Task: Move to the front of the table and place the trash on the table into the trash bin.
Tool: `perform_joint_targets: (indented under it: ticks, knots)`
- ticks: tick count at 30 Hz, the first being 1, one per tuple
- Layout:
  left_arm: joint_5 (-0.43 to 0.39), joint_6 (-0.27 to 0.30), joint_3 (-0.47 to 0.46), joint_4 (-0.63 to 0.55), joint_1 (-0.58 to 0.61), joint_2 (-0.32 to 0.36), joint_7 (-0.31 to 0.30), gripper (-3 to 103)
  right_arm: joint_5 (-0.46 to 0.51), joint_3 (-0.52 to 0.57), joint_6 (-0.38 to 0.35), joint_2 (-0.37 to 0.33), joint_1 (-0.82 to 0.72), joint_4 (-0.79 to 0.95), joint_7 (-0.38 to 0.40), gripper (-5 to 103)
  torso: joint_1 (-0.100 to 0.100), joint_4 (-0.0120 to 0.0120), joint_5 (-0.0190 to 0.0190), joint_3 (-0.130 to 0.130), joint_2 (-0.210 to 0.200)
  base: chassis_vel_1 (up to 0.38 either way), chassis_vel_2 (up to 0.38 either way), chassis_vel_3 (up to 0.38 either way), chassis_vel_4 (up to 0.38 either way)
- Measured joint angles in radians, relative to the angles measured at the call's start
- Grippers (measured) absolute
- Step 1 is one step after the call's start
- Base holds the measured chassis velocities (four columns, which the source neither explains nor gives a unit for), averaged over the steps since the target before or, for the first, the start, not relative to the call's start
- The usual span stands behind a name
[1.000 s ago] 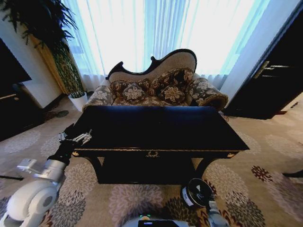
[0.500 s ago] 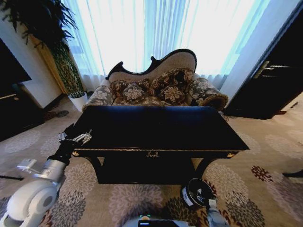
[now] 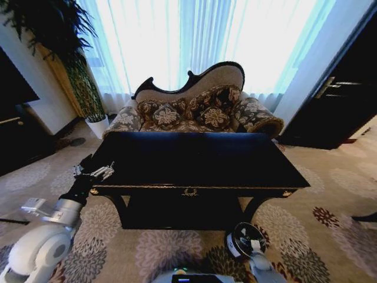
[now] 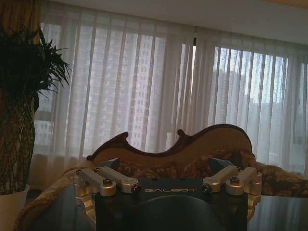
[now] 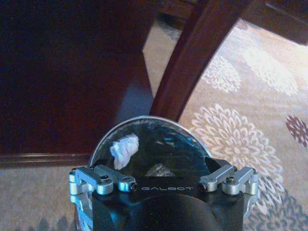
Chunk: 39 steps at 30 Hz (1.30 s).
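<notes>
Right wrist view, trash (image 5: 124, 149) in trash bin (image 5: 144, 120), below right hand (image 5: 163, 185)

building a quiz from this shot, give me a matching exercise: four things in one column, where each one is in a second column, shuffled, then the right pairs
Things:
1. left gripper
2. right gripper
3. white tissue wad
4. trash bin

Places:
A. inside the bin
B. on the carpet in front of the table, near its right leg
C. at the table's front left corner
D. low, over the bin's mouth

Pairs: 1-C, 2-D, 3-A, 4-B
</notes>
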Motion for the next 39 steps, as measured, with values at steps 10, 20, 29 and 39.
perform_joint_targets:
  ticks: [10,20,29,39]
  knots:
    - [0.0,0.0,0.0,0.0,0.0,0.0,0.0,100,-0.05,0.021,-0.004,0.019,0.013,-0.01,0.049,100,0.0,-0.0002,0.0013,0.0,0.0,0.0,0.0,0.0,0.0]
    - [0.0,0.0,0.0,0.0,0.0,0.0,0.0,100,-0.044,0.032,0.046,0.015,0.017,-0.032,0.059,100,0.0,0.0001,0.0,0.0,0.0,0.003,-0.007,-0.017,0.0]
    - [0.0,0.0,0.0,0.0,0.0,0.0,0.0,100,0.177,0.039,0.252,-0.009,-0.173,0.165,-0.106,100,0.0,-0.0002,0.0002,0.0,0.0,0.0,0.0,0.0,0.0]
    - [0.0,0.0,0.0,0.0,0.0,0.0,0.0,100,0.252,0.172,0.365,0.013,-0.441,0.561,-0.162,100,0.0,-0.0002,0.0006,0.0,0.0,0.0,0.0,0.0,0.0]
